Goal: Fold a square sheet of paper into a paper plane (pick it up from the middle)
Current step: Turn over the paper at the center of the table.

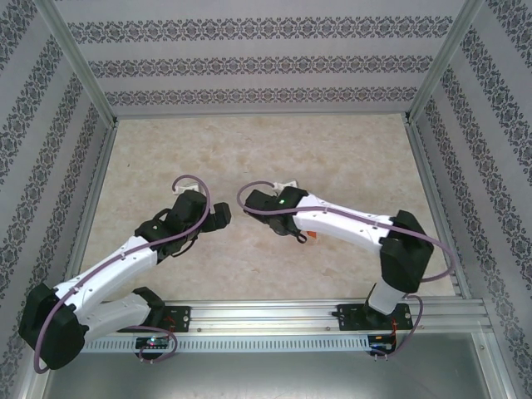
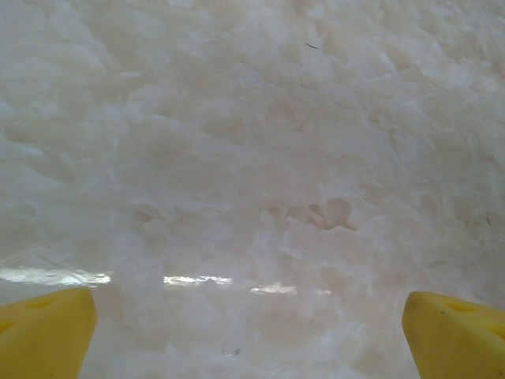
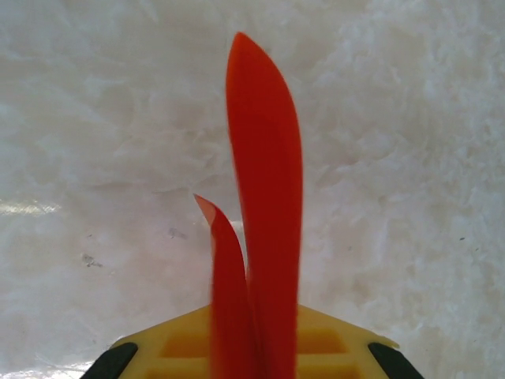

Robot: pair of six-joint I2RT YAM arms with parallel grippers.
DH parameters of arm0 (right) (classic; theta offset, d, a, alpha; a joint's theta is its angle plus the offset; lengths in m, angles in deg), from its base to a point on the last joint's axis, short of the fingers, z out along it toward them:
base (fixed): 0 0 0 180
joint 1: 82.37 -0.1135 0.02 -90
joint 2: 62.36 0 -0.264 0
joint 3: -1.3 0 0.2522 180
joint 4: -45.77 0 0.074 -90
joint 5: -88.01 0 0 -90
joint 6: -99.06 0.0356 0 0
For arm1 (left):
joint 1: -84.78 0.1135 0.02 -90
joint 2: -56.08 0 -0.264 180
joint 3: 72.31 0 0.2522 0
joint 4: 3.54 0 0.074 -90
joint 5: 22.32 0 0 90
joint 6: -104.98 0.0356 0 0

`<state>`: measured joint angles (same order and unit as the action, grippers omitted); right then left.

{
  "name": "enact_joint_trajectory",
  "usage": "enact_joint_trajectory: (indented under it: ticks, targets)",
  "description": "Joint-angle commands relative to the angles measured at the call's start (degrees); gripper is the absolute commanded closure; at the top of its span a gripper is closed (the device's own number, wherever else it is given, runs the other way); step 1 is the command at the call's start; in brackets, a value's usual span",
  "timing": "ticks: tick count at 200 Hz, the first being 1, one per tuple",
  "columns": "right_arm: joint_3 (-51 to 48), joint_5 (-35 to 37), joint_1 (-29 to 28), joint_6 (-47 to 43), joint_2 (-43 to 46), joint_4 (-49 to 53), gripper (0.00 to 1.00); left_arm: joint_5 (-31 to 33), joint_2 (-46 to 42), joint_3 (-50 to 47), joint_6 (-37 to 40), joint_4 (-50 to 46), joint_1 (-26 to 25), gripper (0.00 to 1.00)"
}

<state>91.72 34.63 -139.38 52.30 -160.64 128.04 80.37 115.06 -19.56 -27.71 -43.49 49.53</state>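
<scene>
The paper plane is bright orange folded paper, seen edge-on in the right wrist view. A tall pointed flap and a shorter curled one rise from the yellow pads. My right gripper is shut on its lower end, above the pale marbled table. From above, a small piece of the orange paper plane shows under the right forearm. My left gripper is open wide, its yellow fingertips at the frame's two bottom corners with bare table between them. In the top view the left gripper sits just left of the right wrist.
The beige marbled table is fenced by patterned walls and metal posts. An aluminium rail carrying both arm bases runs along the near edge. Both wrists meet near the table's middle.
</scene>
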Motion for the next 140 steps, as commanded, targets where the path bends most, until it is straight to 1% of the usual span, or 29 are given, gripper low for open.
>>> enact_joint_trajectory:
  ticks: [1,19,38,64,78,91,105,113,121,126,140]
  targets:
    - [3.6,-2.0,-1.1,2.6,-5.2,-1.1,0.86,5.8,-3.1,0.2,-2.6,-4.2,1.0,0.00]
    - [7.2,-3.8,-1.6,3.0,-10.7,-1.6,0.86,8.4,-5.7,-0.4,-3.4,-5.6,1.2,0.00]
    - [10.5,-7.3,-2.2,2.2,-15.5,-4.0,0.89,9.9,-7.6,-1.2,-3.3,-6.0,1.2,0.00]
    - [14.3,-10.5,-2.6,2.1,-19.3,-6.3,0.89,10.3,-9.0,-1.7,-2.8,-6.1,1.4,0.00]
    - [15.4,-12.0,-2.6,1.7,-20.3,-7.8,0.86,10.0,-9.2,-1.8,-2.6,-6.2,1.4,0.00]
    - [16.2,-14.4,-2.4,0.6,-20.7,-9.8,0.82,9.5,-9.1,-1.8,-2.3,-6.2,1.3,0.00]
    - [16.2,-16.9,-2.3,-1.3,-19.6,-12.2,0.71,8.7,-9.2,-1.8,-1.8,-6.0,1.4,0.00]
    - [15.3,-17.1,-2.4,-1.6,-17.3,-13.6,0.68,8.5,-9.1,-1.6,-1.6,-6.0,1.4,0.00]
    - [13.3,-17.6,-2.3,-2.3,-14.2,-16.8,0.59,8.1,-9.1,-1.7,-1.3,-5.6,1.4,0.00]
    - [11.3,-18.2,-2.0,-2.7,-11.7,-19.5,0.55,7.6,-9.0,-1.8,-0.9,-5.1,1.4,0.00]
    - [4.6,-22.2,0.0,-3.5,-5.0,-27.6,0.48,5.1,-8.5,-1.8,0.6,-3.6,1.4,0.00]
